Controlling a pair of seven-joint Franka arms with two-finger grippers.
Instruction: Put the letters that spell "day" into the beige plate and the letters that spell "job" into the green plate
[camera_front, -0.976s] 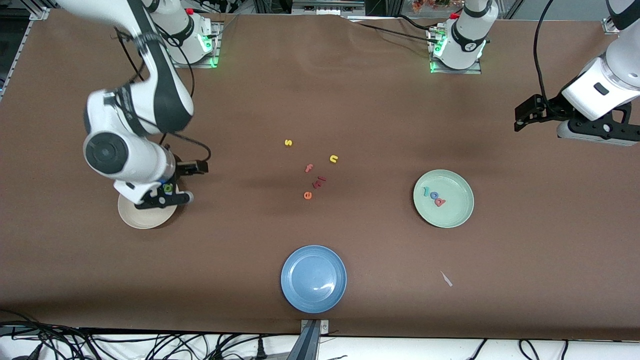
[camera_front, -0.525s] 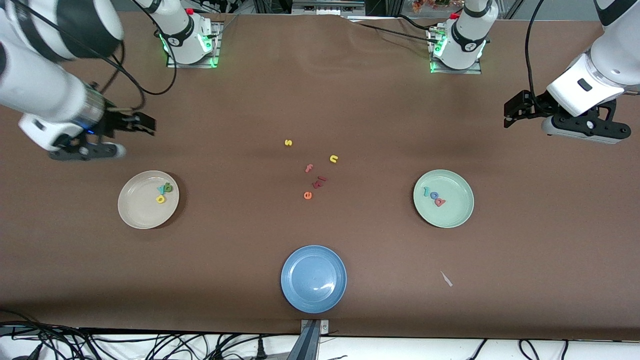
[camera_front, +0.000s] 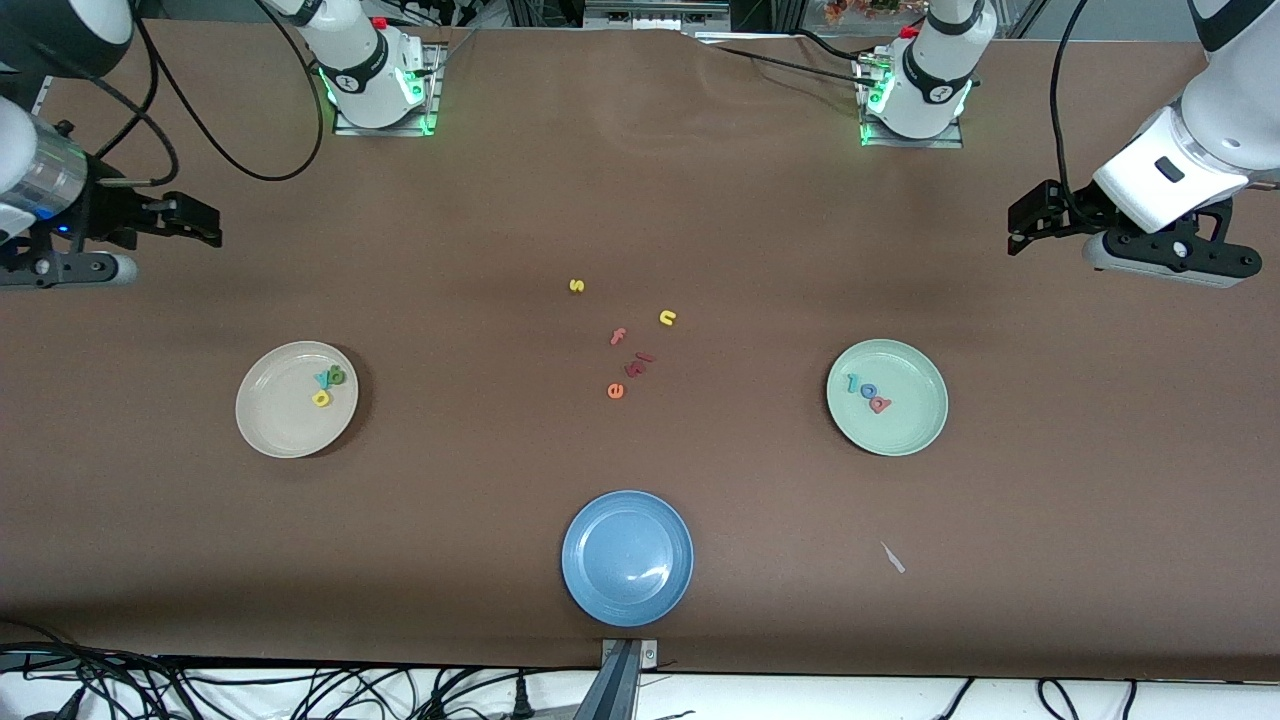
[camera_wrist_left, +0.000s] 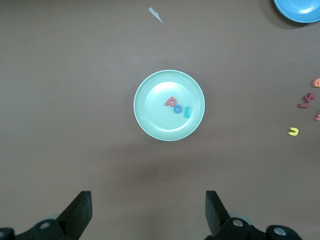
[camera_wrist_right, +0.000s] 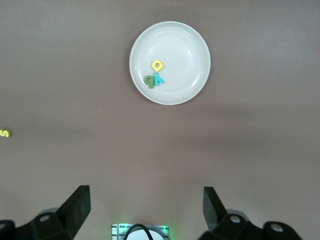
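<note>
Two white Franka arms with dark grey joint bands, black looping cables and green-lit bases; the black two-finger left gripper (camera_front: 1022, 222) and right gripper (camera_front: 205, 225) each end in angular fingers.

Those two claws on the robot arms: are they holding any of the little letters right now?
No. The left gripper and the right gripper are both open and empty, up over bare table.
</note>
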